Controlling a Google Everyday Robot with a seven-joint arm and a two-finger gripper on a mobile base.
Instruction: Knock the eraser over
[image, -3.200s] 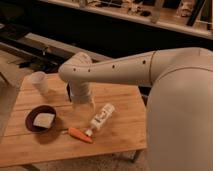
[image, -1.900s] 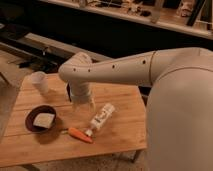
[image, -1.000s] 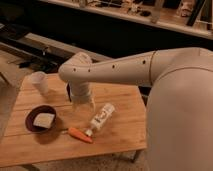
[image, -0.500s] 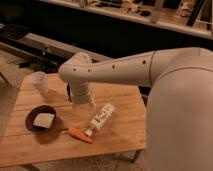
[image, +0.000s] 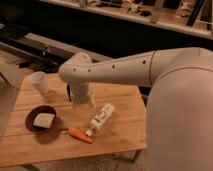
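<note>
Eraser, single camera view: probably the dark upright sliver on the wooden table, just beside the wrist on its cup side and mostly hidden by it. Risks: a sweep aimed half-blind may miss the eraser, or slide it along upright rather than tip it. A wide swing could strike the white cup or roll the lying white bottle into the carrot. Arm reaches in from the right, bends at a rounded joint and drops straight down. Gripper hangs low over mid-table between cup and bottle; partly open.
</note>
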